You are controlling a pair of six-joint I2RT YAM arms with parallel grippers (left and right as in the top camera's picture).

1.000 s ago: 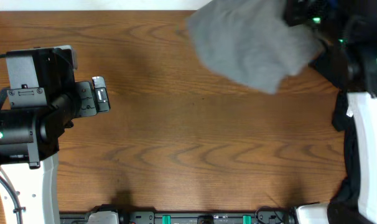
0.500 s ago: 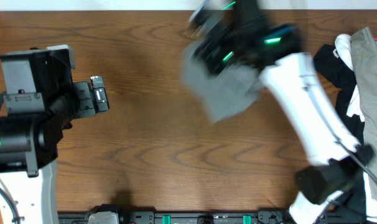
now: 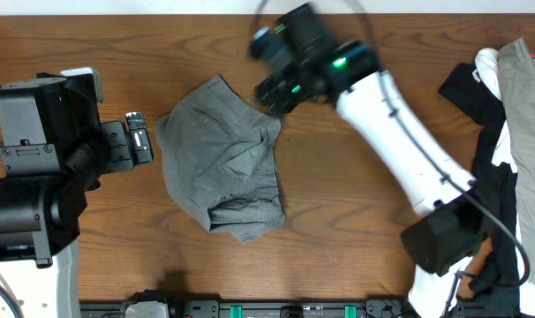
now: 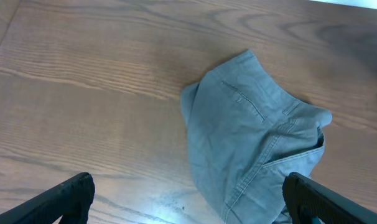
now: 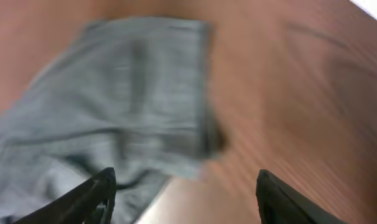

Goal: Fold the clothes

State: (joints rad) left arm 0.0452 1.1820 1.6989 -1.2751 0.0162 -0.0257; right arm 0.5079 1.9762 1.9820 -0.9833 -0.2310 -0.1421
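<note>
The shorts [image 3: 223,159], aloft before, now lie crumpled left of centre on the counter [image 3: 338,256]. The right gripper [image 5: 185,177] has let go, fingers spread. The left gripper [image 4: 188,180] gapes empty by the left edge.

- We are counting one pair of grey-green shorts [image 3: 223,168].
- We are counting one wooden counter [image 3: 356,238].
- We are counting two robot arms: the left arm [image 3: 29,203] and the right arm [image 3: 391,124].
- We are counting two end effectors, the left end effector [image 4: 188,182] and the right end effector [image 5: 185,175], each showing two fingers.
- We are seeing one heap of other garments [image 3: 515,88] at the right edge. Black, white and khaki cloth are showing, but we are not managing to count its pieces.
</note>
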